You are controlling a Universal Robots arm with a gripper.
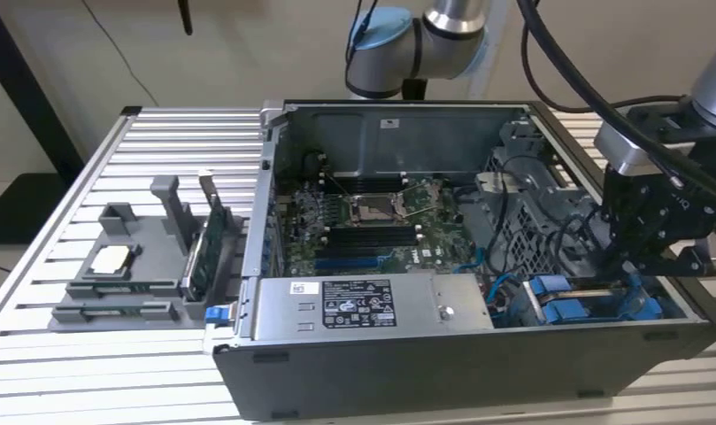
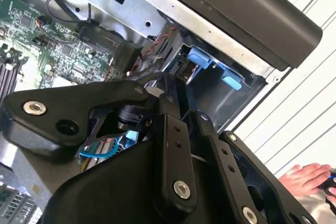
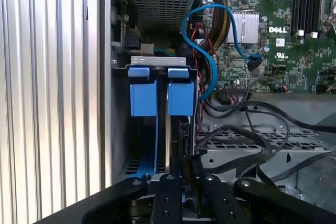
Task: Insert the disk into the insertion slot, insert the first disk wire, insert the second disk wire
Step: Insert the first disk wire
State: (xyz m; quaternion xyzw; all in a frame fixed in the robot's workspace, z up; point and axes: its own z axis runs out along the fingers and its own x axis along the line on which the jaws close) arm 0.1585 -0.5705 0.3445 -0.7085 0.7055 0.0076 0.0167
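First wrist view: jaws pinch the black disk wire [image 3: 184,139] at the insertion slot [image 3: 157,60]

Blue-railed insertion slot [image 3: 143,98], green motherboard [image 3: 294,51], ribbed silver table [image 3: 52,103].

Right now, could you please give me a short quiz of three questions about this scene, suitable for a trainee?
1. True or false: the hand is at the blue-railed drive bay, at the exterior view's right.
2. In the first wrist view, the looping data cable is: A) yellow B) blue C) white.
3. What stands on the slatted table at the exterior view's left of the computer case?
Key: 1 true; 2 B; 3 a grey parts holder.
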